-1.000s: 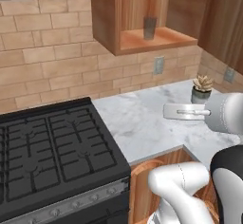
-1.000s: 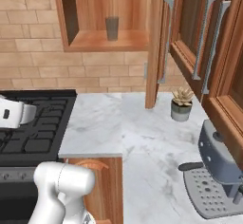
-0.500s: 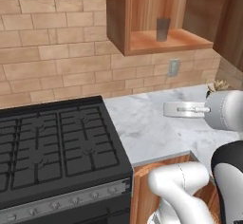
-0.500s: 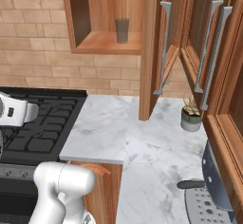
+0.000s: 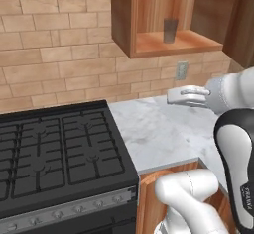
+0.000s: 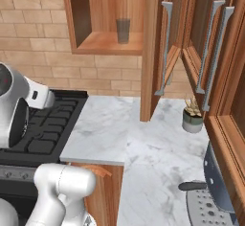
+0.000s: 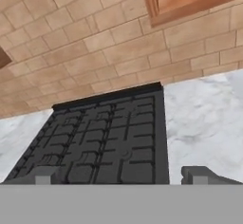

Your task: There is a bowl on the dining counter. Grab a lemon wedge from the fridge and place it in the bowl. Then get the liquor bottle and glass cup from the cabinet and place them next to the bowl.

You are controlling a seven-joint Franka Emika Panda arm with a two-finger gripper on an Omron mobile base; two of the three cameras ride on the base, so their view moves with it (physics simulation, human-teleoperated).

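The gripper (image 7: 121, 174) stands wide open with nothing in it, its fingertips (image 7: 198, 174) set far apart above the black stove (image 7: 109, 140) and the marble table (image 5: 163, 131). Above the gripper, off to one side, the glass cup (image 5: 170, 30) stands upright on the floor of the open cabinet (image 5: 146, 37).

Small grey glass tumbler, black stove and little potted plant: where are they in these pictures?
Small grey glass tumbler (image 6: 123, 30), right base view, middle of its side.
Black stove (image 5: 54, 153), left base view, on its grates.
Little potted plant (image 6: 193, 122), right base view, on its pot.
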